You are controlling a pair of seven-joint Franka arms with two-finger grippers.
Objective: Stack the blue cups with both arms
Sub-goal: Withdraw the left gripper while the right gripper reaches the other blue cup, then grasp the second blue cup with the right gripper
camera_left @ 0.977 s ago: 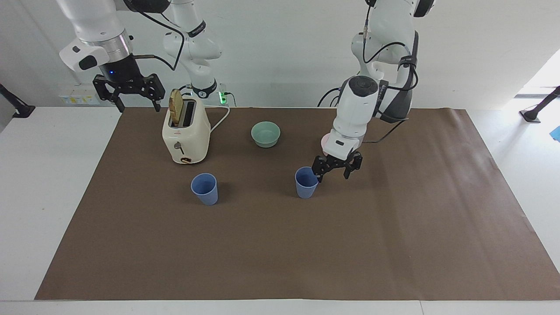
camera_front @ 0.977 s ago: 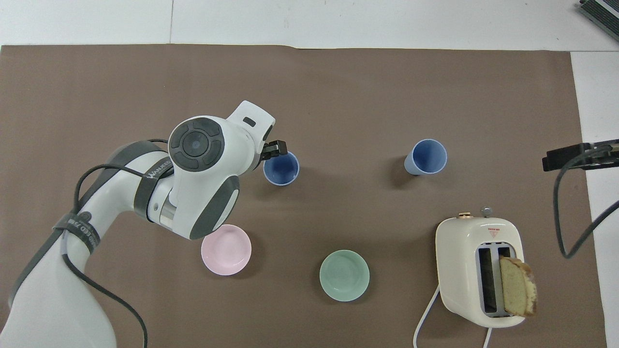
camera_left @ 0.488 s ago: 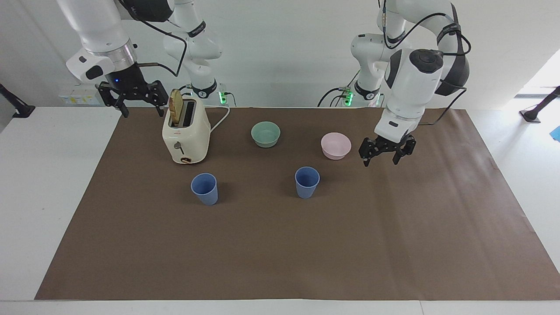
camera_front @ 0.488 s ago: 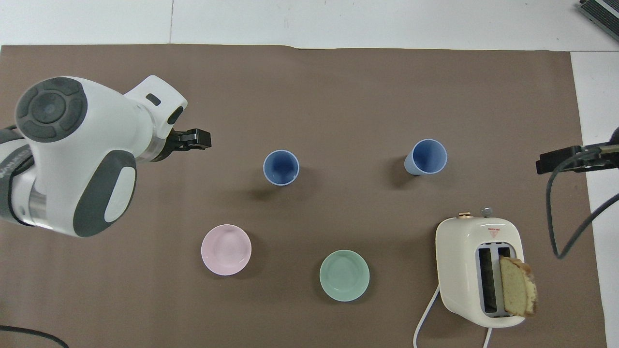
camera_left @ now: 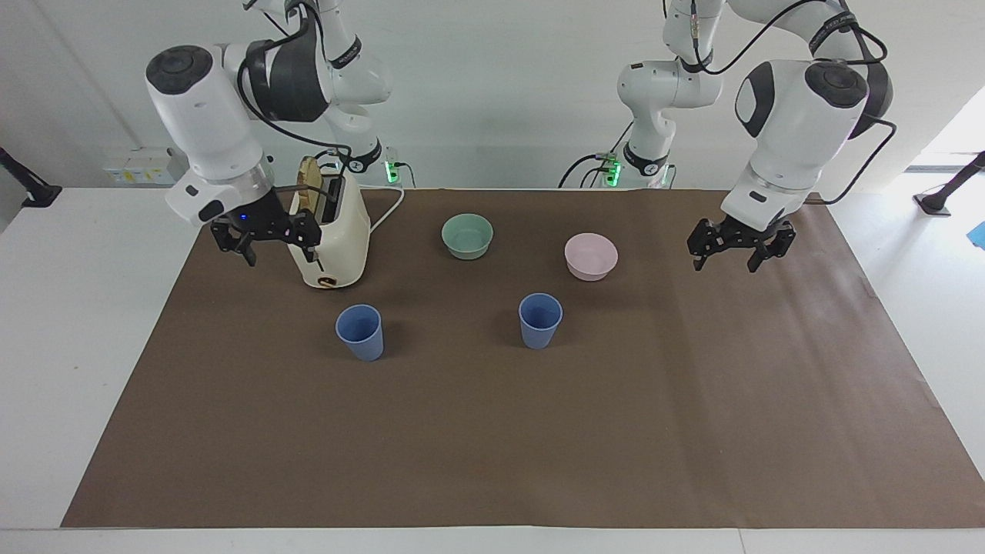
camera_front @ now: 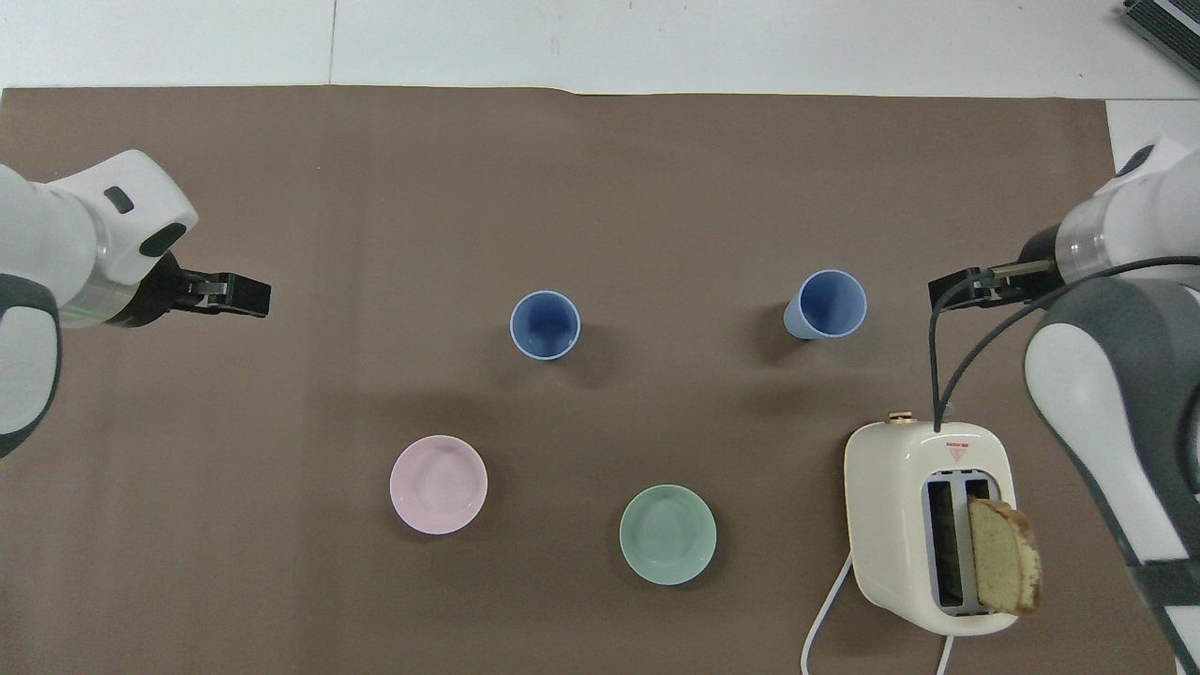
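Cups first: two blue cups stand upright and apart on the brown mat (camera_left: pixel 492 431), not stacked. One cup (camera_left: pixel 540 320) sits toward the left arm's end of the table, farther from the robots than the pink bowl (camera_left: pixel 591 256). The other cup (camera_left: pixel 359 332) sits toward the right arm's end, farther from the robots than the toaster (camera_left: pixel 329 235). Both cups are empty and neither is touched by any gripper.

Left gripper (camera_left: pixel 735 255) hangs in the air over bare mat toward the left arm's end of the table, well apart from the nearer cup and from the pink bowl. Its fingers are spread and hold nothing.

Right gripper (camera_left: pixel 265 245) hangs high in the air over the mat, toward the right arm's end of the table. Its fingers are likewise spread and empty. It does not touch the toaster.

Other items: a green bowl (camera_left: pixel 467 235) rests between the toaster and the pink bowl, nearer to the robots than both cups. A slice of bread (camera_front: pixel 1003 556) stands in one slot of the toaster, leaning outward. A white cord (camera_front: pixel 825 619) runs from the toaster toward the robots.
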